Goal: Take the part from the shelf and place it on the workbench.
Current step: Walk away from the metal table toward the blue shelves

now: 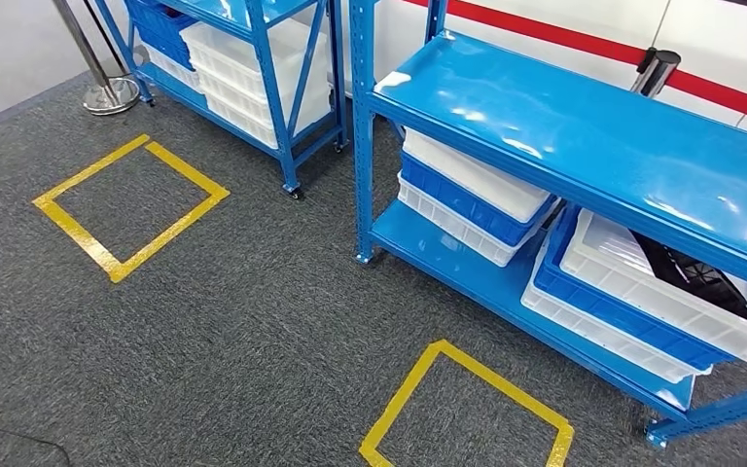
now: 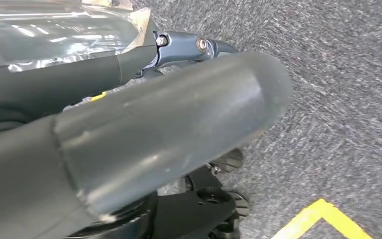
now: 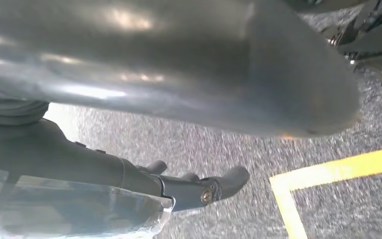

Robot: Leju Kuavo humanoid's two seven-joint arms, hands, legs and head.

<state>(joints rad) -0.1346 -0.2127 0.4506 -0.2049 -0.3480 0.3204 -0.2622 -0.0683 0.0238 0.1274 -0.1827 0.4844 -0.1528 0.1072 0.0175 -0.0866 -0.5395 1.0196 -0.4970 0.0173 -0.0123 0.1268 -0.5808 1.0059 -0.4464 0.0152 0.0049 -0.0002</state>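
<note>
Part [image 1: 695,277] first: it's the black thing lying tilted in the top white bin [image 1: 642,282] of the stack on the lower level of the near blue shelf [image 1: 584,136]. That stack alternates white and blue bins, and the upper shelf board hangs right over it, so a good chunk of the part is hidden and I can't tell its full shape. From what shows, it looks like rigid black plastic, long-ish and ribbed or latticed, probably fairly light and not fragile. My guess is it won't be slippery, and an edge or a rib near the middle would be the place to take hold so it doesn't swing.

Hands: left hand [image 2: 129,144] and right hand [image 3: 179,74] are both hanging low over the grey carpet, well apart from the shelf. The wrist views are mostly thick grey thumb with darker fingers [image 3: 199,186] beyond it; nothing appears to be in either hand, but whether the fingers are spread or curled I honestly can't tell.

Yellow tape square [image 1: 467,413] on the floor sits just in front of that shelf. No workbench visible, so the pick hasn't started yet.
</note>
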